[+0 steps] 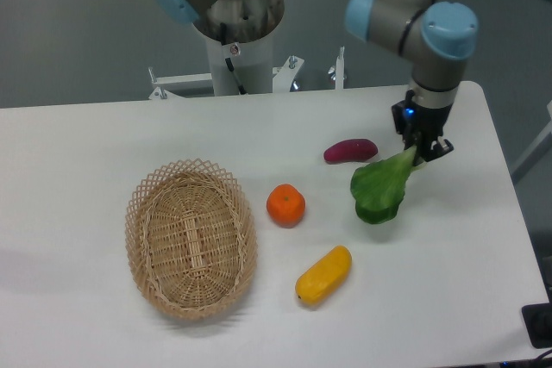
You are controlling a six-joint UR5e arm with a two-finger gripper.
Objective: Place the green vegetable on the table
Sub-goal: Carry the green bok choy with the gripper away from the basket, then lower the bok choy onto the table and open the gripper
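The green vegetable (380,190) hangs by its pale stalk from my gripper (423,149), which is shut on the stalk end. Its broad dark leaf droops down and to the left, above the right part of the white table (448,265). I cannot tell whether the leaf tip touches the tabletop. The gripper sits at the right side of the table, to the right of the purple vegetable.
A purple vegetable (349,151) lies just left of the gripper. An orange (285,205) sits mid-table, and a yellow oblong vegetable (323,275) lies in front of it. An oval wicker basket (191,237) stands at the left. The robot base (235,32) rises behind the table.
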